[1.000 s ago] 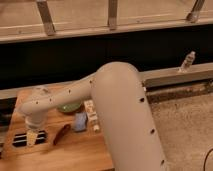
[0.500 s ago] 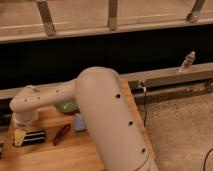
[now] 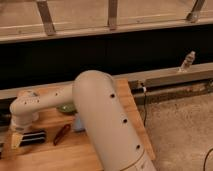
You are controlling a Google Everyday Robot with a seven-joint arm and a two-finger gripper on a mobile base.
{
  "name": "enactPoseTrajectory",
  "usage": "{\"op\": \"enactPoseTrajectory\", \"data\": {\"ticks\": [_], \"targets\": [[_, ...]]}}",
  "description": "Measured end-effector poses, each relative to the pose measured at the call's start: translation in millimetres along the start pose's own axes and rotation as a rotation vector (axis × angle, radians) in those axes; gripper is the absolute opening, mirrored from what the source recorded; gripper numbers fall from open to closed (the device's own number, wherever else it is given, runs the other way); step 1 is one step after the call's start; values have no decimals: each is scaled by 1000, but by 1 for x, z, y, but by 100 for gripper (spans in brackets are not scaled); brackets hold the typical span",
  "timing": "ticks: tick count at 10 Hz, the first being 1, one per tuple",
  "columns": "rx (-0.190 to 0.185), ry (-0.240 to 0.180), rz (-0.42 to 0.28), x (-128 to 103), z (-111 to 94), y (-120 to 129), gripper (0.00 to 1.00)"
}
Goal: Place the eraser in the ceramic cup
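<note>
The eraser (image 3: 34,137) lies flat on the wooden table (image 3: 70,156) near its front left corner, its long side running left to right. Just beside its left end hangs the gripper (image 3: 16,140), pointing down at a tilt with its fingers spread apart and nothing between them (whether a fingertip touches the block cannot be told). Above it the wrist turns at a rounded joint, and the pale forearm runs level to the right to a thick elbow. From there the arm (image 3: 102,117) drops toward the lower edge and fills the middle of the view.

A slim red object (image 3: 61,134) lies tilted just right of the eraser, with a small blue-grey pad (image 3: 78,123) beyond it against the arm. Behind them the green bowl (image 3: 65,108) peeks out under the forearm; only a sliver of rim shows, so its contents cannot be made out.
</note>
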Motion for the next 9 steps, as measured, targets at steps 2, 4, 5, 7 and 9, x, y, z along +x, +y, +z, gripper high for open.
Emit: {"op": "enactPoseTrajectory", "data": {"ticks": [2, 4, 5, 7, 9], "targets": [[-4, -6, 8, 8, 10, -12, 70], [-3, -11, 47, -8, 17, -14, 50], [-5, -8, 72, -20, 16, -13, 41], [-18, -12, 128, -46, 8, -13, 20], [-40, -29, 167, -70, -6, -9, 2]]}}
